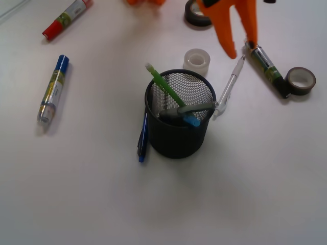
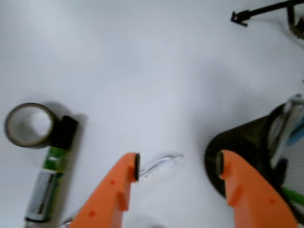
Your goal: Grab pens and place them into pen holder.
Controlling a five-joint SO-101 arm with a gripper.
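A: Front view, nearest first: the dark blue pen (image 1: 142,139) lies on the white worktop (image 1: 163,204), right against the left foot of the pen holder (image 1: 179,115).

B: And inside the black mesh cup?

A: Three in there. The lime green pen (image 1: 164,85) leans up over the back-left rim, the grey pen (image 1: 188,111) rests across the mouth, and the light blue pen (image 1: 191,120) shows just beneath it.

B: The last one?

A: The white-silver pen (image 1: 228,88) is on the worktop, its near end a little clear of the holder's right side, running away up to the right.

B: Where's the hand?

A: The orange hand (image 1: 239,48) hangs over that pen's far end, fingers spread. Wrist view shows the same: the hand (image 2: 179,166) open, clear pen (image 2: 159,165) between the tips, nothing pinched.

B: Farther back?

A: A clear tape roll (image 1: 196,60), a black-capped marker (image 1: 268,68) beside a dark tape roll (image 1: 300,80), a blue-capped marker (image 1: 53,89) left, a red-capped marker (image 1: 66,18) far left.
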